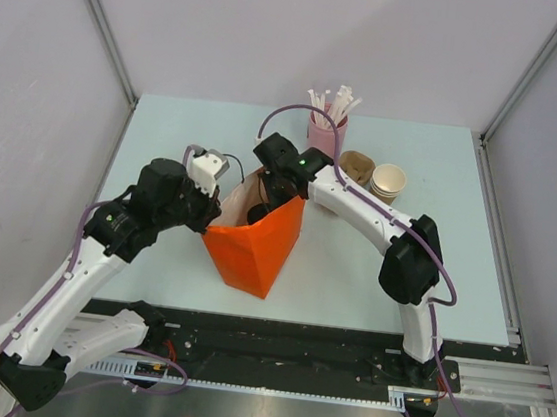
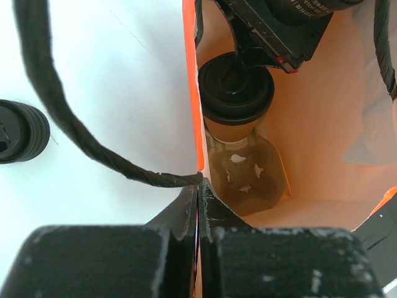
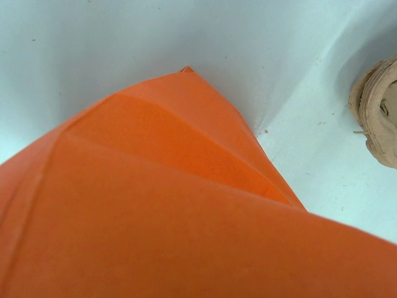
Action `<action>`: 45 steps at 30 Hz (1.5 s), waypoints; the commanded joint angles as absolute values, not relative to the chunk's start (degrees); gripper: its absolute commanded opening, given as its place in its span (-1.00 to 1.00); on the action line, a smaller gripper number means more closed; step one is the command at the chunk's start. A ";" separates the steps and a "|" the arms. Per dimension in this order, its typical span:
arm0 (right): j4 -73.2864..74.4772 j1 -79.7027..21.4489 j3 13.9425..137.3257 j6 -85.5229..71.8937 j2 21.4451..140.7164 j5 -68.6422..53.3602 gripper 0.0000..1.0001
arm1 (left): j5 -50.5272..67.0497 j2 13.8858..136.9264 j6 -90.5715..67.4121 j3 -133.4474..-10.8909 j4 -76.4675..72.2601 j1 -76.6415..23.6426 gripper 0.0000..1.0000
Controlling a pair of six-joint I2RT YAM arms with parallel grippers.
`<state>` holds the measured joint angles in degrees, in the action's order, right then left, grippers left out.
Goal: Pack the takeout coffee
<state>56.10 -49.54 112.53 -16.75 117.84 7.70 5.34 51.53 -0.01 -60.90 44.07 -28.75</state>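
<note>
Pinching the rim of the orange paper bag [image 1: 253, 251], my left gripper [image 2: 197, 200] is squeezed tight on it. The small brown paper cup with a round black lid [image 2: 236, 93] is inside the bag, under my right gripper [image 2: 245, 59]. I cannot tell if that one grips it.

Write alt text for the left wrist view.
Looking down into an open orange paper bag, the takeout coffee, black lid up, is inside with the right end effector at its lid. The left end effector, at the bottom of the frame, pinches the bag's rim; the bag's black cord handle loops over the white table to the left.
</note>
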 commanded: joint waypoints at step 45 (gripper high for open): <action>55.99 -49.48 114.70 -17.93 119.71 6.94 -0.12 | 2.20 51.59 1.93 -60.91 44.74 -29.00 -0.99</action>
<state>54.59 -49.63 113.34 -15.64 118.39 8.19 3.57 51.33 0.67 -60.42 43.42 -28.75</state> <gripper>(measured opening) 0.413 0.005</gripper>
